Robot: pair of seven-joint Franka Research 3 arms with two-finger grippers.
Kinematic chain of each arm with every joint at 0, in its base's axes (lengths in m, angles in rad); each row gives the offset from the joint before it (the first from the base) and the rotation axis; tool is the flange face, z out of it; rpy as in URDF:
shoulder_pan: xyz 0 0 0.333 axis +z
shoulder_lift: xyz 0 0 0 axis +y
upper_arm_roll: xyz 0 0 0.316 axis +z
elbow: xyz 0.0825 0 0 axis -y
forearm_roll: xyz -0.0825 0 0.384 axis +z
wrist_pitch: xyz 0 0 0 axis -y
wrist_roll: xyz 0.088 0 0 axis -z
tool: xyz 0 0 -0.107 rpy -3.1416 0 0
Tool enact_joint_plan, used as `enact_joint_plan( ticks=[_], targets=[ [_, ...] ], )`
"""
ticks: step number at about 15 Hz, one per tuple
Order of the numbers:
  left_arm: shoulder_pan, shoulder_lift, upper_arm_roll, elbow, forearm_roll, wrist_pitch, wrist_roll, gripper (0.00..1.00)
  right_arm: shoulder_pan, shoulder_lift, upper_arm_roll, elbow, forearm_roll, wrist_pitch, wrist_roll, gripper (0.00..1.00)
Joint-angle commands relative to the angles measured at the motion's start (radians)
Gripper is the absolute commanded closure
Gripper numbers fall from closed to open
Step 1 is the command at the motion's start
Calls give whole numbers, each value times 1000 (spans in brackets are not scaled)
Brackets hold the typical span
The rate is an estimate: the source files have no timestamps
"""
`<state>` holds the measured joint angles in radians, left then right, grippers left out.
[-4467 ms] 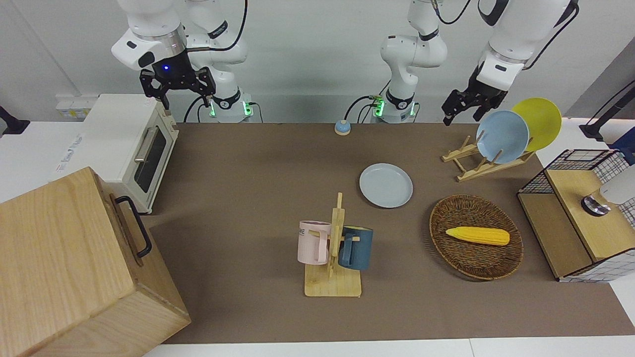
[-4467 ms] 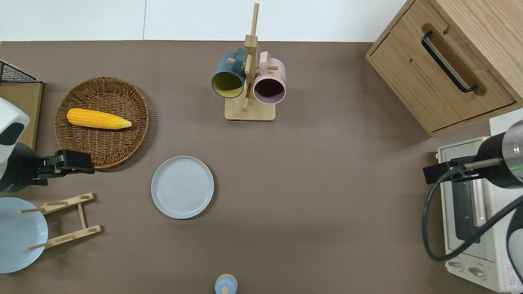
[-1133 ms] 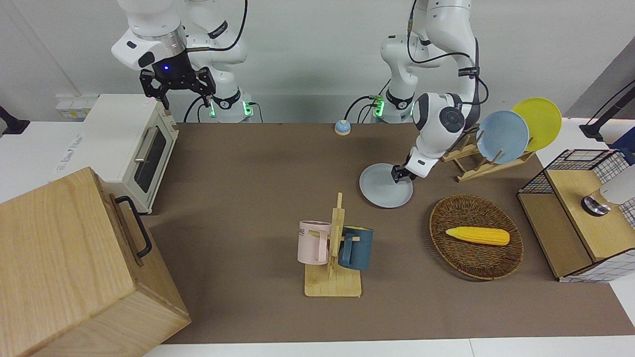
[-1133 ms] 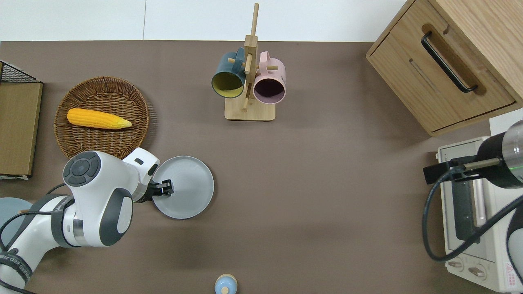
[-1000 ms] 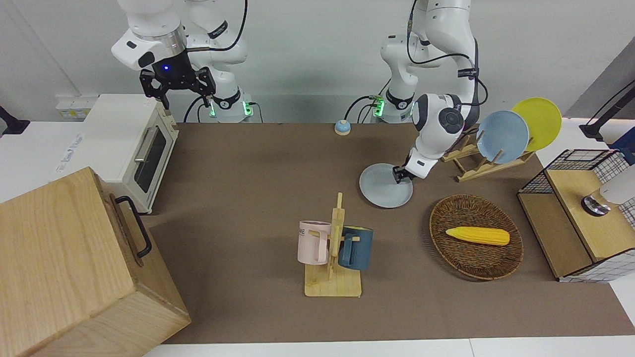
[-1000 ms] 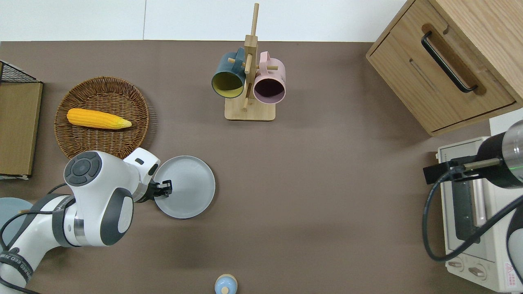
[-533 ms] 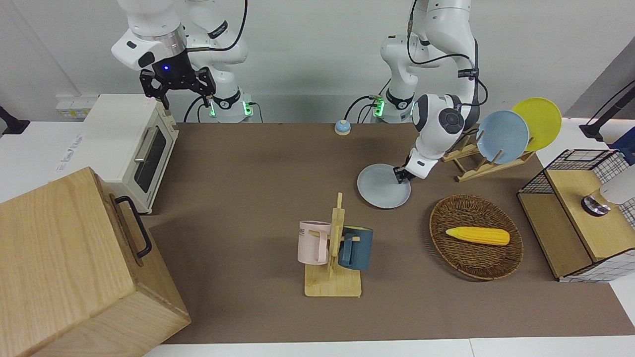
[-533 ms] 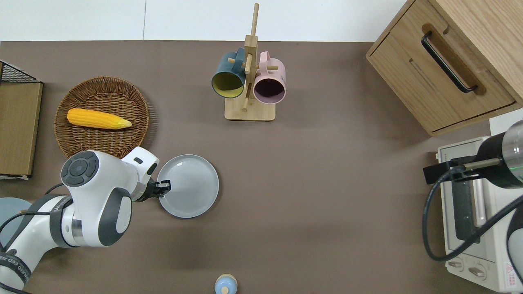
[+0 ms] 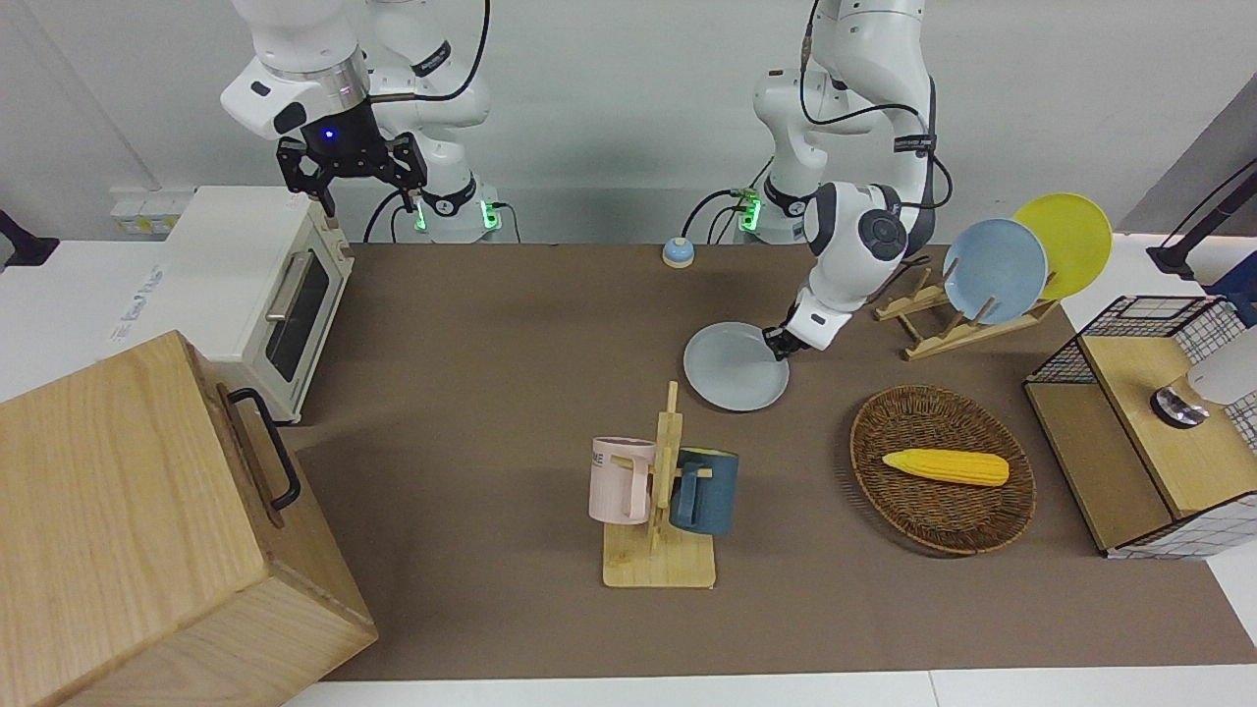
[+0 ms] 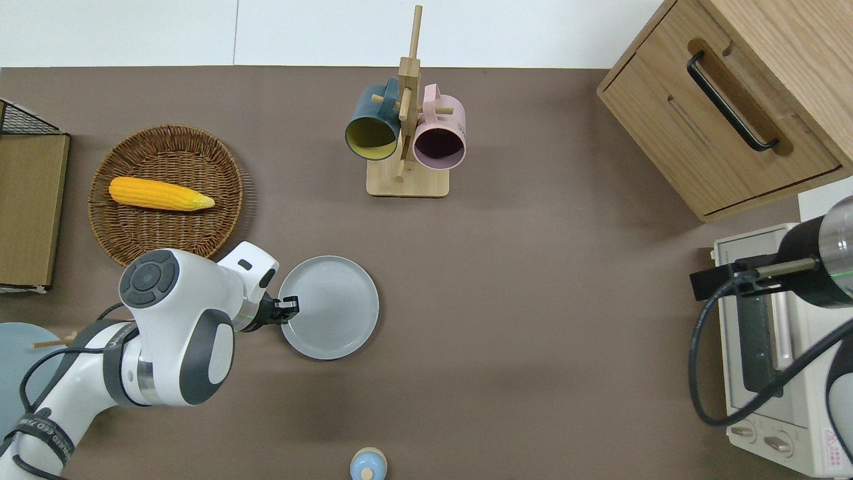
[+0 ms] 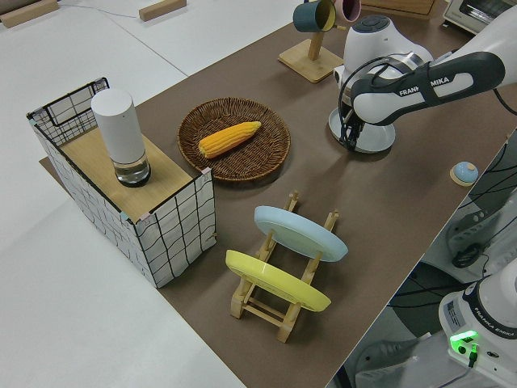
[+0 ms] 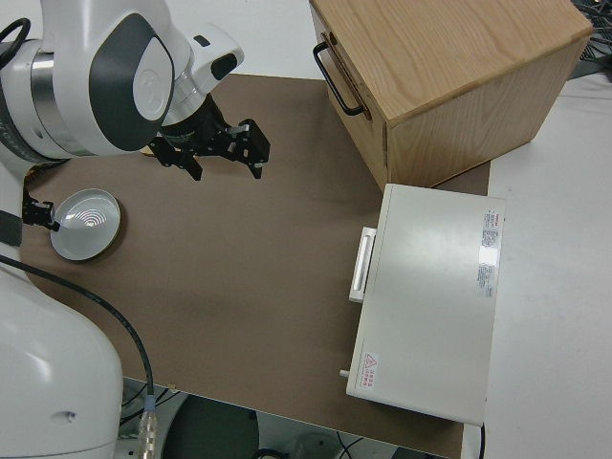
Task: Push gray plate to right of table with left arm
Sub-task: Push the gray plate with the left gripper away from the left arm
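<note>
Brown matting covers the table you face from across, robots at twelve o'clock. Your left gripper is down at the gray plate, touching its rim at about two o'clock; its fingers are shut on the rim. That plate lies flat, nearer to the robots than the mug rack and between it and the dish rack. Your right arm is parked, its gripper spread wide.

Looking straight down, the left gripper meets the gray plate at nine o'clock on its rim. From the plate, the wicker basket with the corn sits at ten o'clock and the mug rack at one o'clock.

From the left arm's end, the gray plate shows partly, hidden by the wrist.

From beside the right arm, the right gripper hangs with fingers wide apart, and the gray plate lies flat.
</note>
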<state>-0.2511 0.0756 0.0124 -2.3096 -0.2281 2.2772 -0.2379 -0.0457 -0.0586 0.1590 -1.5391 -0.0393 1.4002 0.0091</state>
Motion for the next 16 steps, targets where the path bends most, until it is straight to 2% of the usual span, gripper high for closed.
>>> enact_joint_plan(
  ticks=[1,4,10,12,16],
  targets=[
    [-13,10,-52,-14,-42,59,-69,1000,-8,-10,5,-4,-1,-12,-8,5],
    [-28,27,-112,-11,-43,102,-162,1000,-8,-10,5,-4,1,-12,-8,5],
    [-28,81,-262,6,-43,220,-337,1000,-8,-10,5,-4,1,-12,-8,5],
    [-36,98,-279,6,-43,254,-362,1000,-8,-10,5,-4,-1,-12,-8,5],
    [-91,102,-282,27,-43,268,-438,1000,-8,-10,5,-4,1,-12,-8,5]
  ],
)
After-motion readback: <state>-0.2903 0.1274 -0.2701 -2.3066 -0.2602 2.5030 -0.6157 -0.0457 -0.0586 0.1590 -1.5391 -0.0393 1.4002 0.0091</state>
